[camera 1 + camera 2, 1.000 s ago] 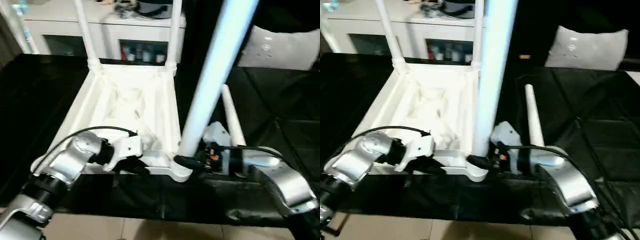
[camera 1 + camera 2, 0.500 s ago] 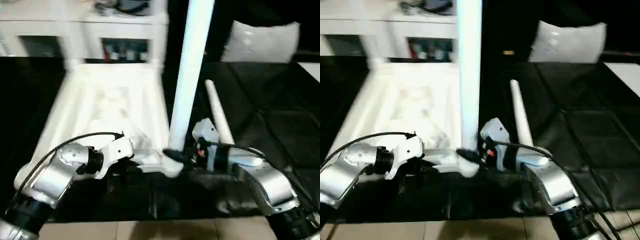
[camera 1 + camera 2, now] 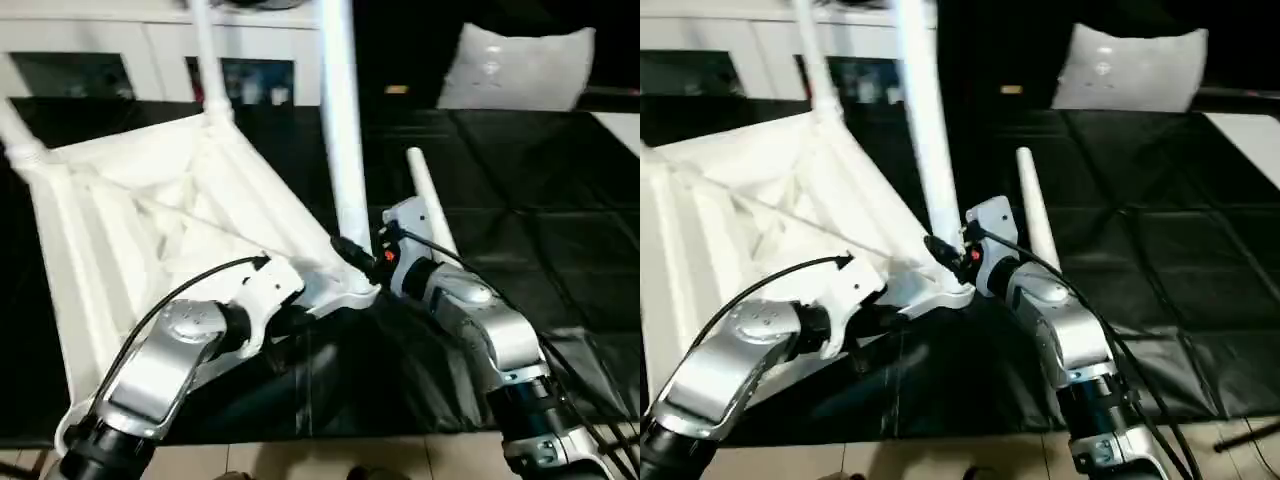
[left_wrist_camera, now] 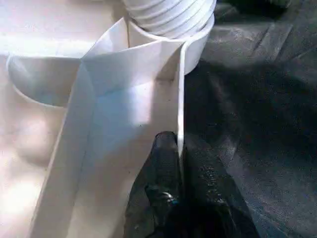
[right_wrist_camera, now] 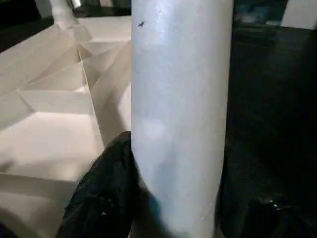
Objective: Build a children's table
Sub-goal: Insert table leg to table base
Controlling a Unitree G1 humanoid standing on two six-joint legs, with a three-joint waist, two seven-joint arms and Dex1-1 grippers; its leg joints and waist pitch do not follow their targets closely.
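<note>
The children's table top (image 3: 150, 220) lies upside down on the black cloth, ribbed underside up and skewed to the cloth's edges. Two white legs stand in its far corners, one (image 3: 205, 60) at the back and one (image 3: 20, 140) at the left. My left gripper (image 3: 298, 318) is shut on the thin rim wall (image 4: 181, 99) beside the near corner socket (image 3: 355, 295). A third leg (image 3: 340, 140) rises from that socket. My right gripper (image 3: 352, 252) is shut on it low down, with a finger (image 5: 106, 193) on either side of the tube (image 5: 178, 114). One more leg (image 3: 425, 200) lies loose on the cloth just right of my right gripper.
White cabinets with glass doors (image 3: 100, 50) line the back. A flat grey-white panel (image 3: 515, 65) leans at the back right. The black cloth (image 3: 540, 240) spreads out to the right, and its front edge meets light floor (image 3: 400, 455) near my arms.
The table top has swung round on the cloth, its far end going left. The held leg went from leaning right to nearly upright. Both grips have stayed as they were.
</note>
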